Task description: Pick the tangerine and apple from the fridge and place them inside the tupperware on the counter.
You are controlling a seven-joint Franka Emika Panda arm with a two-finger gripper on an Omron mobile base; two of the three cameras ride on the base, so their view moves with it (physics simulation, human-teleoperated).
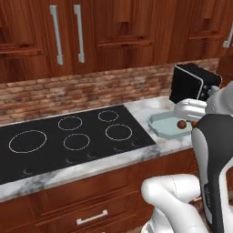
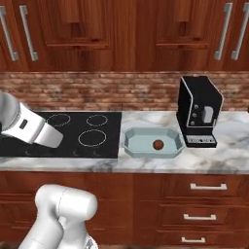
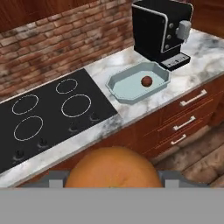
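The tangerine (image 3: 113, 168) looms large and bright orange at the bottom of the hand view, with my gripper (image 3: 113, 178) shut on it and a finger tip on each side. I hold it high in front of the counter, short of the tupperware (image 3: 112, 85). The apple (image 3: 146, 81) lies inside that pale blue-grey tray. The right base view shows the same apple (image 2: 158, 144) in the tupperware (image 2: 131, 148), and so does the left base view, with the apple (image 1: 182, 124) in the tupperware (image 1: 157, 125). The fridge is out of view.
A black coffee machine (image 3: 159, 30) stands right beside the tray, against the brick wall. The black cooktop (image 3: 48, 113) lies to the tray's left. Red-brown drawers (image 3: 188, 113) with metal handles run below the counter, and wall cabinets (image 2: 121, 29) hang above.
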